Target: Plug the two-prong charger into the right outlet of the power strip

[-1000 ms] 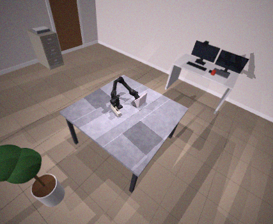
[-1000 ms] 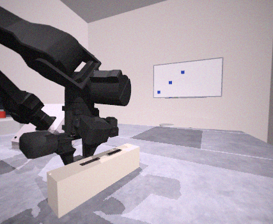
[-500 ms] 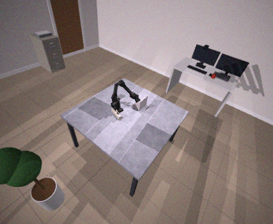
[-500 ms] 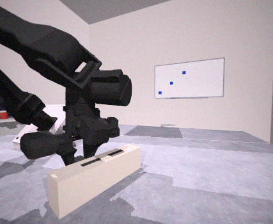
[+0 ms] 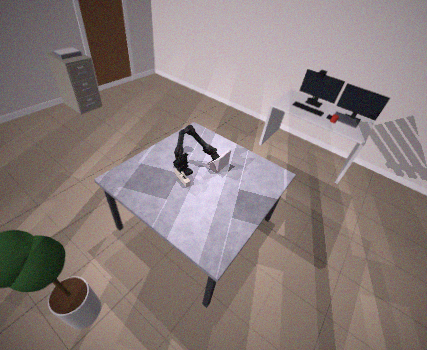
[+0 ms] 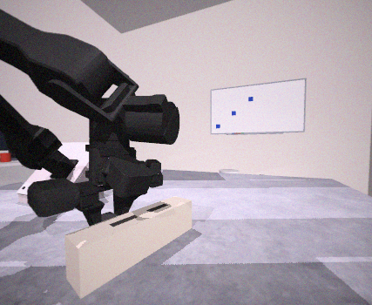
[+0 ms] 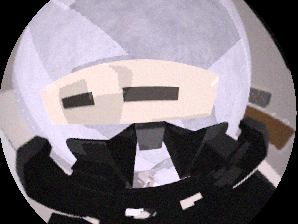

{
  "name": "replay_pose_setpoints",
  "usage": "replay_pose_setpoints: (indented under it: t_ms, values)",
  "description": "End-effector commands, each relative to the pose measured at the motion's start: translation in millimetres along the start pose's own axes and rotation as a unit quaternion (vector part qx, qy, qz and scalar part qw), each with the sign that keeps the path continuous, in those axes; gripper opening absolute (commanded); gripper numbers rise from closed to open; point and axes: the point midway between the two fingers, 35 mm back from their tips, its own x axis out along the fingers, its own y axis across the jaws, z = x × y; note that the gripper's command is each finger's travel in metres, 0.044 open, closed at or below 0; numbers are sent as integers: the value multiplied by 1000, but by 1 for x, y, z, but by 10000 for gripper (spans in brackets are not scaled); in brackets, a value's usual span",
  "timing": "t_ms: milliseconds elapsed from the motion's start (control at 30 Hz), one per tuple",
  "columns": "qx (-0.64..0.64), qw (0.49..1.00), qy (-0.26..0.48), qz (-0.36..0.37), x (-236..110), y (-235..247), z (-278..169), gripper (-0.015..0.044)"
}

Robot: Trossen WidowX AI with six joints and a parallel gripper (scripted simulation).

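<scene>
The cream power strip stands on the table with two dark slotted outlets on its top. In the wrist view one outlet is at the left and the other outlet is right of the middle. My gripper is shut on the charger, a small dark block between the fingertips. They are low beside the strip's long side, on the arm's side, near the right outlet in the wrist view. The strip partly hides the fingertips in the exterior view. The prongs cannot be made out.
The grey table carries the arm. A white tilted panel stands near the arm's lower links, behind the gripper. A desk with monitors, a cabinet and a potted plant stand away from the table.
</scene>
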Motion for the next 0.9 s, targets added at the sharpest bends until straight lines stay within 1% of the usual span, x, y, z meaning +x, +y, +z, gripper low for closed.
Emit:
replay_pose_setpoints:
  t_ms: [0,867]
  values:
    - [10,1000,-11,-1,0,-2,7,0]
    - [1,1000,-1,0,0,0,0,0]
